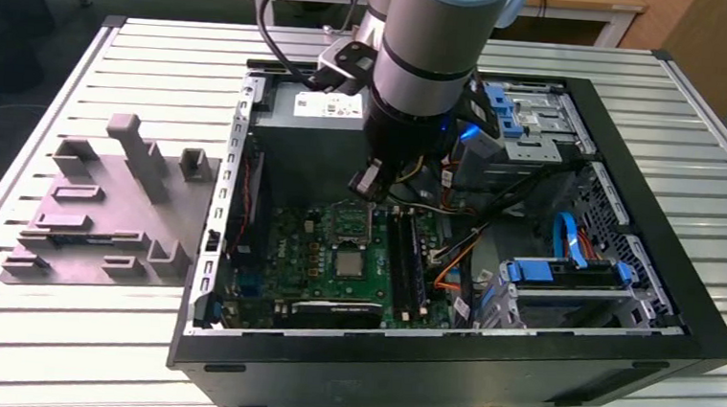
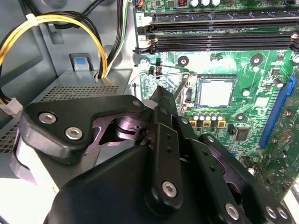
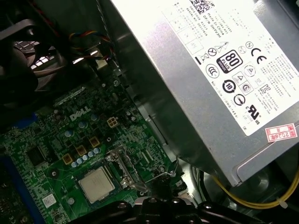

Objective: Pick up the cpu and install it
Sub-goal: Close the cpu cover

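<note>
Fingers (image 2: 161,100) look pinched together with nothing between them, as far as the second wrist view shows, hovering over the socket's lifted load frame. The cpu (image 2: 214,92) already sits flat in the motherboard (image 1: 334,259) socket, also visible in the first wrist view (image 3: 96,184). So I'd say we're at the locking stage: the frame and lever need closing carefully. All inside the open PC case (image 1: 455,364) on the desk (image 1: 157,45), beside the power supply (image 3: 210,79).
</note>
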Tool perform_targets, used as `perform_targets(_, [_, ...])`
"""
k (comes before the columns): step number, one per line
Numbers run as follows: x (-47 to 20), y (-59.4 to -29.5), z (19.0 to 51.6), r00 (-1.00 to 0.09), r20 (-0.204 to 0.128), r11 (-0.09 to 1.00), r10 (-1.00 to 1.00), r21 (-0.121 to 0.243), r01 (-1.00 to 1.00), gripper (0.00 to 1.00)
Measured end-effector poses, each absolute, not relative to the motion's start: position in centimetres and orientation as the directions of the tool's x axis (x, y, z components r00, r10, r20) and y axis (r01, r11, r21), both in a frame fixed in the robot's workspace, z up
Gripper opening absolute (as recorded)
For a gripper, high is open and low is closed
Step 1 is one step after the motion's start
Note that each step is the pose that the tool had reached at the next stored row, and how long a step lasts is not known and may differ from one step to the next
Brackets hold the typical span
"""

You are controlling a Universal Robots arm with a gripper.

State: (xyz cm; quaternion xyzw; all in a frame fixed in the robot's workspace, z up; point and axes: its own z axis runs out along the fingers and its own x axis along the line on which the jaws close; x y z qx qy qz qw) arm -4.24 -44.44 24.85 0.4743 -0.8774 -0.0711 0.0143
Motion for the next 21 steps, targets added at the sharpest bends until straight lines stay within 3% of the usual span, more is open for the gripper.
perform_targets(21, [-4.25, -44.88, 24.85, -0.512, -0.03, 0.505, -0.858, 0.131, -0.853, 0.11])
